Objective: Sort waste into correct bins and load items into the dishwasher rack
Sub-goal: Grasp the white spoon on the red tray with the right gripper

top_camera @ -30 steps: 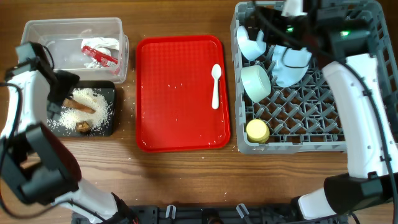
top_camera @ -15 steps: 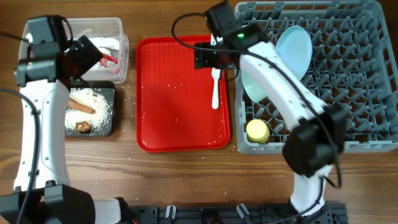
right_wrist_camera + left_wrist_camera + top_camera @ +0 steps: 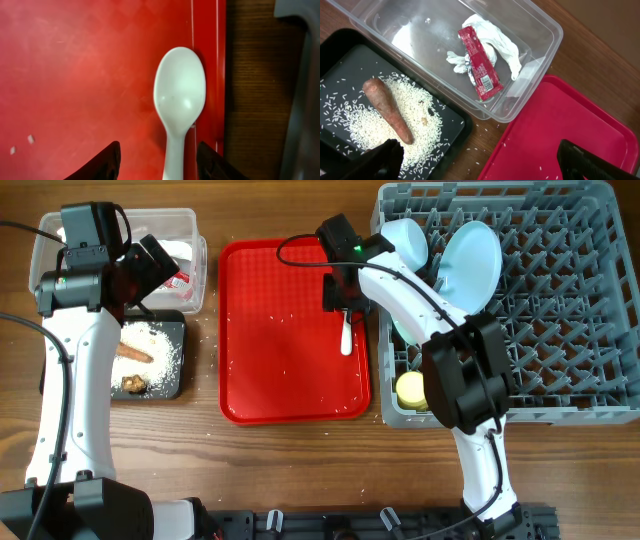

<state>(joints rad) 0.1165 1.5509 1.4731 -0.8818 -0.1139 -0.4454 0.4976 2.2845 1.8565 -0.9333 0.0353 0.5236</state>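
Moved: right gripper (image 3: 159, 162) closer over spoon (image 3: 179, 97)
Right gripper: fingers apart, either side of the handle
Spoon: on red tray (image 3: 75, 75), near rack (image 3: 560, 360)
Left arm: left gripper (image 3: 480, 165) apart, above tub (image 3: 547, 27) holding wrapper (image 3: 480, 62)

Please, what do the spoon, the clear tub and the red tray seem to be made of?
Spoon: probably plastic. It is white, smooth and slightly glossy, with soft highlights on its bowl.
Tub: clear plastic, judging by its see-through, shiny walls and rounded rim.
Red tray: likely hard plastic. It has a faint diamond texture and a dull sheen.
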